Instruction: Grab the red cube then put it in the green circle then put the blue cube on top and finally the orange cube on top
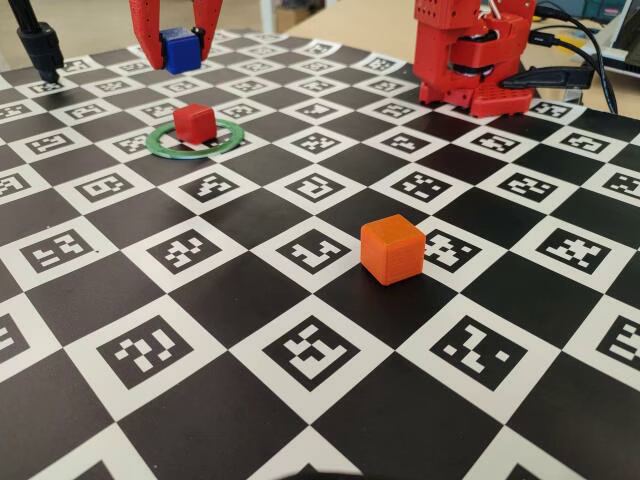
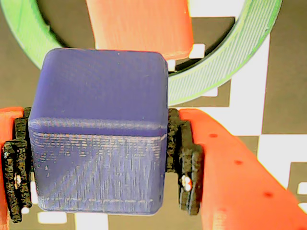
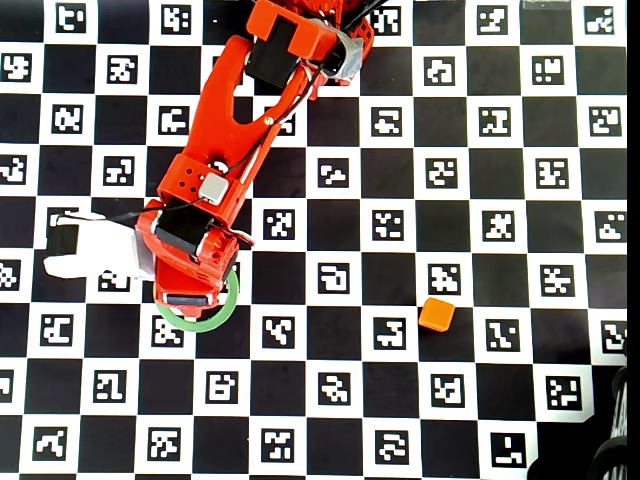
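The claw (image 1: pixel 181 45) is pinching the blue cube (image 1: pixel 181 50) in the air, hanging above the red cube (image 1: pixel 194 122), which is sitting inside the green circle (image 1: pixel 160 142). The orange cube (image 1: pixel 393 249) is resting well apart on the checkerboard surface (image 1: pixel 250 310).

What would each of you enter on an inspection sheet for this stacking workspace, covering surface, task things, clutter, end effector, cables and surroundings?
Surface: checkerboard mat with printed markers.
Task things: red cube inside green circle; blue cube held in the air; orange cube alone on mat.
Clutter: nothing seen.
End effector: end effector shut on blue cube, raised behind the ring.
Cables: black cables beside arm base.
Surroundings: black stand at far left in the fixed view.
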Available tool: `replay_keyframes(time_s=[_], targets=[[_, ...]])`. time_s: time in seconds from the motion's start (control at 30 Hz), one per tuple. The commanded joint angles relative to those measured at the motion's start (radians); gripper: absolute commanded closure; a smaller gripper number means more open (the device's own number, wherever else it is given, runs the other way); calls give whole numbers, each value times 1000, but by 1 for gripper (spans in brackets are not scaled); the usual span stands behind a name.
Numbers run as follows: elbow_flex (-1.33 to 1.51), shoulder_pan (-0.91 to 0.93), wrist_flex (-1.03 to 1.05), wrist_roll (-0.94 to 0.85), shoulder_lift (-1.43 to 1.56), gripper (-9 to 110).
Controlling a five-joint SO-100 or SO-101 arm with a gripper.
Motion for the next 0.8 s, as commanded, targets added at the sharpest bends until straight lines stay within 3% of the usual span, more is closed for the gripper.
replay_keyframes(time_s=[0.0,0.77], targets=[[-2,-2,-18,-17,41,93],[117,-3,-101,-107,41,93]])
